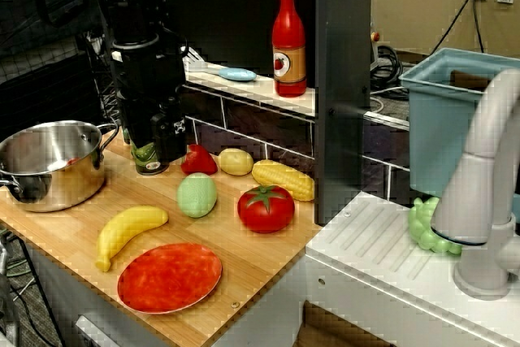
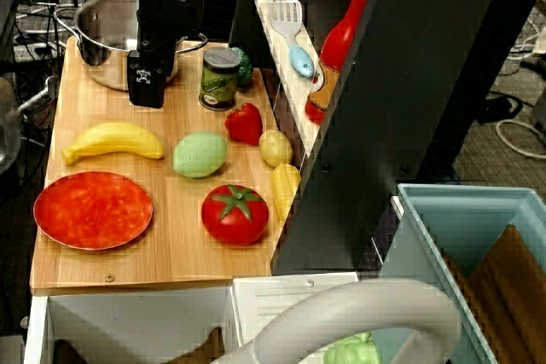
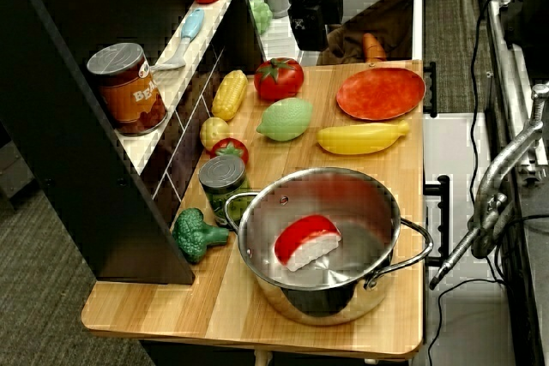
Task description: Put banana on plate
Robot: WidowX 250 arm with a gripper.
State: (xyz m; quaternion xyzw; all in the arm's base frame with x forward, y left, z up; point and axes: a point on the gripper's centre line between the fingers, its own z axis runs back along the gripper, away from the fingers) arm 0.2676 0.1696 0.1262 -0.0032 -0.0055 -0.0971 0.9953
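Note:
The yellow banana point(image 1: 130, 233) lies flat on the wooden board, just beside the red-orange plate point(image 1: 169, 277) and apart from it. The view from above shows the banana point(image 2: 115, 141) directly behind the plate point(image 2: 92, 210); the view from behind the pot shows the banana point(image 3: 362, 137) and the plate point(image 3: 381, 93) too. The plate has nothing on it. My black gripper point(image 2: 147, 83) hangs well above the board, roughly over one end of the banana and not touching it. Its fingers do not show clearly in the front view point(image 1: 166, 142).
A steel pot point(image 1: 53, 164) with a red and white piece inside stands at the board's left end. A can point(image 2: 220, 78), a pale green fruit point(image 1: 197, 194), a tomato point(image 1: 266, 207), a corn cob point(image 1: 283, 180), a potato point(image 1: 236, 162) and a red piece point(image 1: 199, 160) crowd the board's back and right. A shelf with a ketchup bottle point(image 1: 289, 38) runs behind.

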